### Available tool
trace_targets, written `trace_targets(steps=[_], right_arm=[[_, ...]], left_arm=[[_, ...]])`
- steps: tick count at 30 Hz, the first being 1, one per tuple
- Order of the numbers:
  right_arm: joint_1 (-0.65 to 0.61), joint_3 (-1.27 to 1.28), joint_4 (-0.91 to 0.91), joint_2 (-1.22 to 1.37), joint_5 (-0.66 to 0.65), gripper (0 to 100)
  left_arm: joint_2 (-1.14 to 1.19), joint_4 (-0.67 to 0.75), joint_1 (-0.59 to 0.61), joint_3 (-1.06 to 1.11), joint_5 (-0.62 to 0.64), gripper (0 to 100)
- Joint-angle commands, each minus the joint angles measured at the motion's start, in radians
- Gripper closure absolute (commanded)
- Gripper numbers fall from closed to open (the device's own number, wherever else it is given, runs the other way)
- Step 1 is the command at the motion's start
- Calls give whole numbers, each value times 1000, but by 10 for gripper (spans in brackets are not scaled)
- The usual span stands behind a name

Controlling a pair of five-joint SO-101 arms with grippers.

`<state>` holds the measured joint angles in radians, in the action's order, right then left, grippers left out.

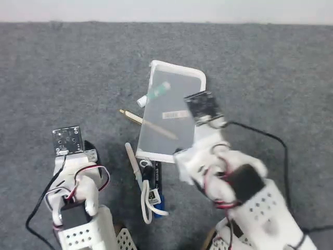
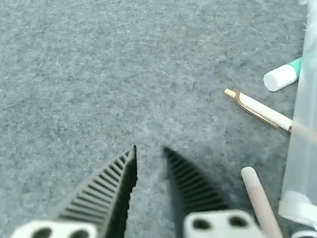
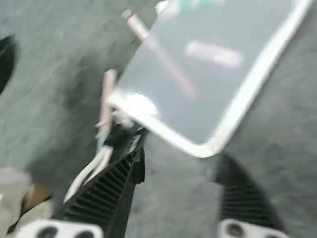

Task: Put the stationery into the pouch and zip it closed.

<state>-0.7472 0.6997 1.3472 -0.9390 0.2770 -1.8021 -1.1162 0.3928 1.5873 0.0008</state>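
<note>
The ribbed fingers of the left pincer [image 2: 149, 148] sit closest to the lens. They are parted by a narrow gap, grip nothing, and hang over bare grey counter [image 1: 62, 67]. I judge this arm is parked aside to leave room for the other. The right pincer [image 3: 182, 158] is spread wide and empty, just above the near short end of the pouch [image 1: 171, 112]. That looks like a stance for taking either that edge or the stationery beside it.

The pouch lies flat mid-counter, translucent with a white border. A gold-clip pen [image 1: 138, 118] pokes out at its long side and runs on behind the clear film. Whether it lies inside or underneath, I cannot tell. The same doubt holds for the green-capped marker [image 1: 156, 92] near the far corner. A beige pen [image 1: 132, 161], a black item [image 1: 157, 179] and a looped white cord [image 1: 146, 208] lie outside, clustered against the near end, handy for either arm. The task looks barely begun.

A white sticker [image 1: 175, 114] sits on the pouch, and the black item bears a small printed label. Neither is legible.
</note>
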Motion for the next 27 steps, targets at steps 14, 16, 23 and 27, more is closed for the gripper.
trace_targets(steps=[14,16,23,27], right_arm=[[-407,-20,-205,381,207,725],[-409,-3,-249,418,207,726],[-409,5,-357,541,206,727],[-409,5,-371,619,204,728]], left_arm=[[-25,9,18,-54,91,772],[-25,12,44,-56,94,770],[-25,12,52,-58,94,769],[-25,12,52,-58,94,769]])
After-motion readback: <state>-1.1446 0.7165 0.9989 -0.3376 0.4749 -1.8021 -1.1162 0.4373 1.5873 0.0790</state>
